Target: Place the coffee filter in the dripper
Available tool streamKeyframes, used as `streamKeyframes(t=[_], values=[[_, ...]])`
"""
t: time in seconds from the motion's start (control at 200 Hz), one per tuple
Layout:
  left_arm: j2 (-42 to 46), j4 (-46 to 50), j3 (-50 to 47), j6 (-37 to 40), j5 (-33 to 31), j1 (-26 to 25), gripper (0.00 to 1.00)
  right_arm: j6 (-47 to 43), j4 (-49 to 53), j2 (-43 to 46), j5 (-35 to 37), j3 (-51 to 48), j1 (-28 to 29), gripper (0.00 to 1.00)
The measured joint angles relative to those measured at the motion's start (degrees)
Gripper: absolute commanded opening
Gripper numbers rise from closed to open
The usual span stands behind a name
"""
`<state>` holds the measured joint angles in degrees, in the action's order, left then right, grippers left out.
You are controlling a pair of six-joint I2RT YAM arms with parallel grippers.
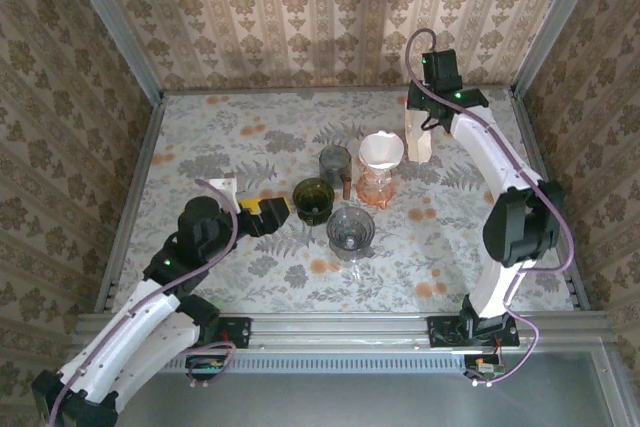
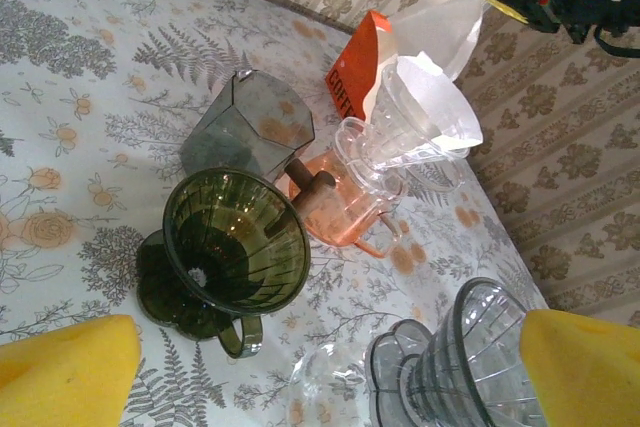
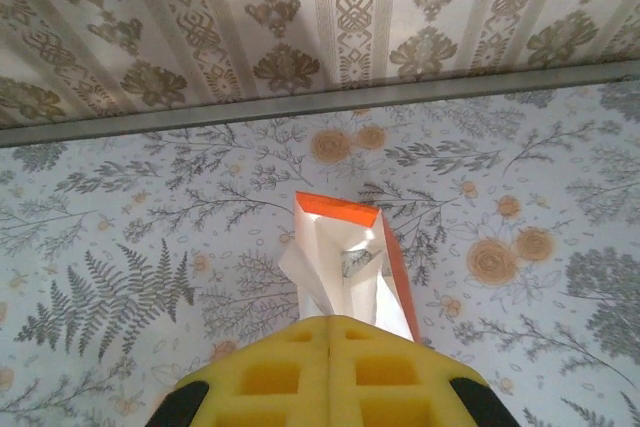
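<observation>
1. Right gripper [image 3: 328,325], fingers together, pinching a white coffee filter [image 3: 322,269] that sticks out of the orange packet [image 3: 340,213] at the far right of the table [image 1: 200,137].
2. Left gripper [image 1: 280,215], fingers wide apart, just beside the green dripper [image 1: 313,197].

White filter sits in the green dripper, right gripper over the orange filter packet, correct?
No: the left wrist view shows the green dripper empty; the white filter sits in the clear dripper on the orange carafe. The right gripper is over the packet.

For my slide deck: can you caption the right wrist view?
The right end effector closed on white filter paper protruding from the orange filter pack on the floral table.
</observation>
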<state>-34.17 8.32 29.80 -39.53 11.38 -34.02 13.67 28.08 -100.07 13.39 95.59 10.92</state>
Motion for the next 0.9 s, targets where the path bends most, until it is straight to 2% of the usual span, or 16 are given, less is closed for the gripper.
streamKeyframes(t=[0.275,0.4,0.51,0.645,0.77,0.9], values=[[1.99,1.62,0.46,0.02,0.76,0.0,0.98,0.68,-0.09,18.67,3.85,-10.25,2.91,0.0],[2.05,2.67,1.31,0.09,1.81,0.0,0.98,1.9,1.07,29.59,5.31,-15.1,6.25,0.0],[2.12,2.95,1.9,0.17,2.54,0.0,0.99,3.1,4.15,37.97,6.19,-17.09,12.79,0.0],[2.21,3.32,2.47,0.9,3.02,0.0,1.0,5.38,10.49,44.09,6.8,-17.25,23.02,0.0],[2.21,4.68,3.04,2.01,3.39,0.0,1.0,8.22,19.06,45.59,7.52,-15.28,32.41,0.0],[2.21,5.64,3.41,3.15,3.93,0.04,1.0,11.85,27.76,43.67,7.43,-11.04,39.6,0.0]])
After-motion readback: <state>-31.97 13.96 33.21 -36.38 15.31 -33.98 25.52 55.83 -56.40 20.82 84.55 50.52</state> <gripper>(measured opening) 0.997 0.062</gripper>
